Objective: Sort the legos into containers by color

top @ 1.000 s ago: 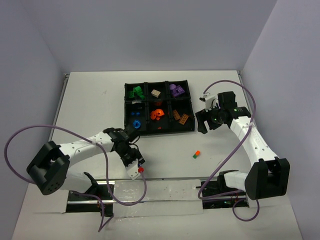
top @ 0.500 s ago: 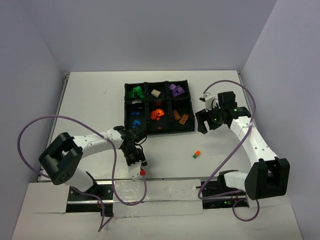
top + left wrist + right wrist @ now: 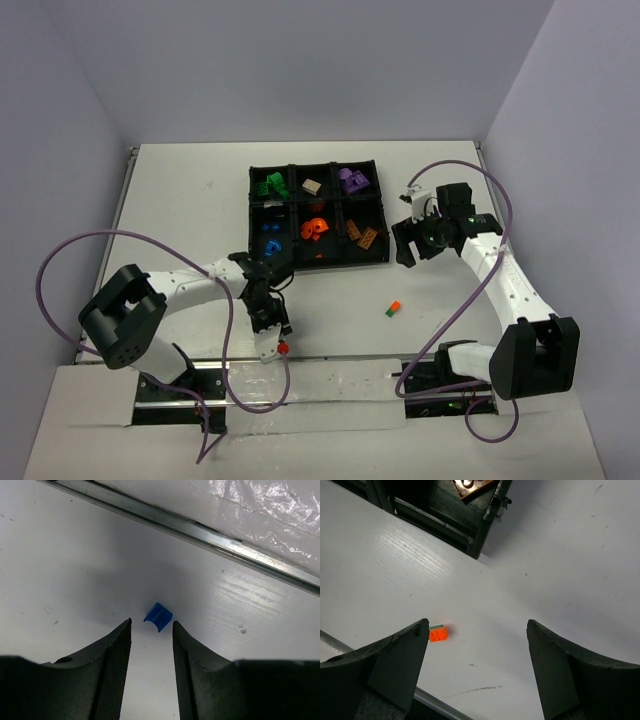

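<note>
My left gripper is open with a narrow gap, low over the table. A small blue lego lies just beyond its fingertips, untouched. In the top view this gripper points at the near edge and hides the blue piece. My right gripper is wide open and empty, and in the top view it hangs right of the black tray. An orange lego and a green one lie together on the table; the orange one shows by the right gripper's left finger.
The tray holds green, tan, purple, blue, orange and brown pieces, one colour per compartment. Its corner shows in the right wrist view. A metal rail and plastic sheet run along the near edge.
</note>
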Controlling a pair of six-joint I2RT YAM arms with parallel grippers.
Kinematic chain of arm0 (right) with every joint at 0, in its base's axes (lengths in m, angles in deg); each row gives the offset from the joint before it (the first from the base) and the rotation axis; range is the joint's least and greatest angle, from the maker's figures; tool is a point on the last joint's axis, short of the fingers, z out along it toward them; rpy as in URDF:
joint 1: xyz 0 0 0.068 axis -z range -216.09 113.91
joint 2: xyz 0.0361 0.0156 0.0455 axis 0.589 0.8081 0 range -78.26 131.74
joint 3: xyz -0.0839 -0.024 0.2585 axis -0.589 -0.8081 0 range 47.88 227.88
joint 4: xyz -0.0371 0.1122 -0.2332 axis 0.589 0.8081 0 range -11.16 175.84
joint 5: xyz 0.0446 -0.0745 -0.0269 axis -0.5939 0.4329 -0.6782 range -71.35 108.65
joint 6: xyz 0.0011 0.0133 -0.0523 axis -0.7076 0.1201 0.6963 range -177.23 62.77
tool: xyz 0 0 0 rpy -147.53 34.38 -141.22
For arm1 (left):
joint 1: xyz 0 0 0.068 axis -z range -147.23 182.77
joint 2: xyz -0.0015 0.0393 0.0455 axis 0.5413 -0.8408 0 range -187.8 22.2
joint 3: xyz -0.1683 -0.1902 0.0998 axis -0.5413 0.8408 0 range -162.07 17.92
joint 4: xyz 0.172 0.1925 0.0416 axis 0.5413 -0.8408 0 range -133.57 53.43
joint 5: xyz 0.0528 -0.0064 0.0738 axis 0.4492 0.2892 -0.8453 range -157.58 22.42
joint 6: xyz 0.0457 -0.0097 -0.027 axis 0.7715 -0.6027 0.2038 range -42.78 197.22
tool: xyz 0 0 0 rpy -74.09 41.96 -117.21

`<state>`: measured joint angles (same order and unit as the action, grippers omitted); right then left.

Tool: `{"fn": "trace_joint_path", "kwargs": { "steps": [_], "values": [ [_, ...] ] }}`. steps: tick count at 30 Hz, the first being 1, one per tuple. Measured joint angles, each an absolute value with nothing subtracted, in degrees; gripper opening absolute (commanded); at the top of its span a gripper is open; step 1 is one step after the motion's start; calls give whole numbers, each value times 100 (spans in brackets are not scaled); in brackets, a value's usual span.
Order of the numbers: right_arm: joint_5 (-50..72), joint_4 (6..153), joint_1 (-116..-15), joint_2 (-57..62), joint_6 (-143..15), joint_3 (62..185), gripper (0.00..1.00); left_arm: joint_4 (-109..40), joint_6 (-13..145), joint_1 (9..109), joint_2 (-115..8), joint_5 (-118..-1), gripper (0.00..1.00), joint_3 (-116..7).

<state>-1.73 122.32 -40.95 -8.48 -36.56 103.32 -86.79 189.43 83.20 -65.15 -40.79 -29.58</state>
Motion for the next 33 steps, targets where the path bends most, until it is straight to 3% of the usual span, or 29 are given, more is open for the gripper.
{"fn": "trace_joint_path", "kwargs": {
  "steps": [33],
  "values": [
    [-175,12228,-3977,-848,-3656,10330,85,-8708,18854,8406,-6735,-4081,34,-2996]
  ]
}}
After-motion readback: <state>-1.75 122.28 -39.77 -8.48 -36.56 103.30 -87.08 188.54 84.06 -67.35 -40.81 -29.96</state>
